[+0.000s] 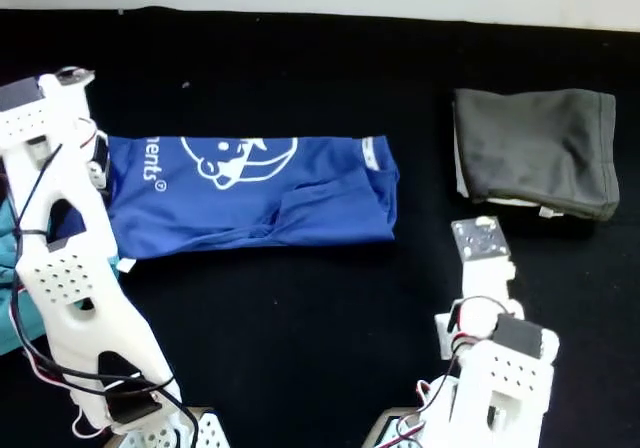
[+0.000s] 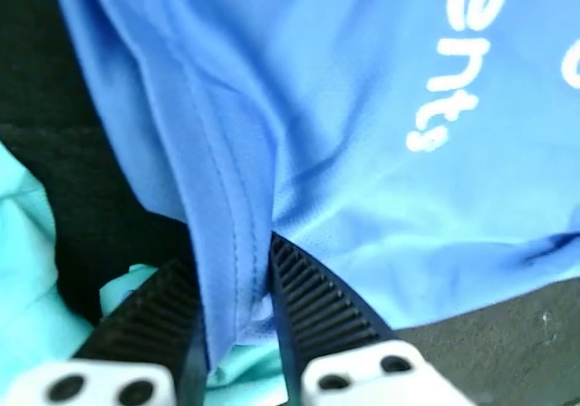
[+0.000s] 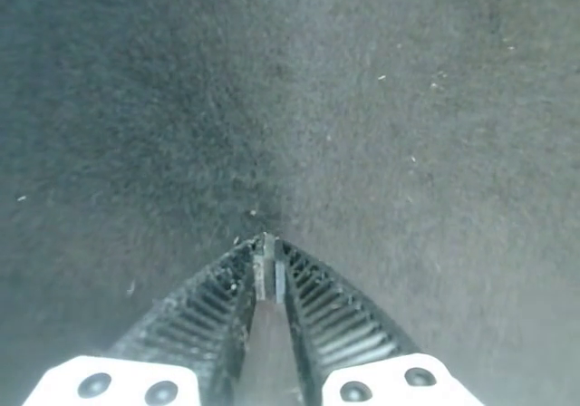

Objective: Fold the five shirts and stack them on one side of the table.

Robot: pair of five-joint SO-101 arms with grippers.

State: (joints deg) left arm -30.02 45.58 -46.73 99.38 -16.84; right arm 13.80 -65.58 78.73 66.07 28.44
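The blue shirt (image 1: 250, 193) lies spread across the left half of the black-covered table (image 1: 300, 348), partly folded lengthwise, with its white print facing up and one corner doubled over near its right end. At the shirt's left edge the left gripper (image 2: 231, 256) pinches a seamed fold of the blue fabric between its ribbed black fingers (image 2: 313, 302), the cloth rising in a ridge from the grip. A teal cloth (image 2: 27, 270) lies bunched just beside and below that edge (it also shows at the table's left border). The right gripper (image 3: 265, 243) sits low over the bare black cover at the near right, its fingers pressed together with nothing between them. A dark grey shirt (image 1: 535, 148), already folded into a rectangle, rests at the far right, well apart from the blue one
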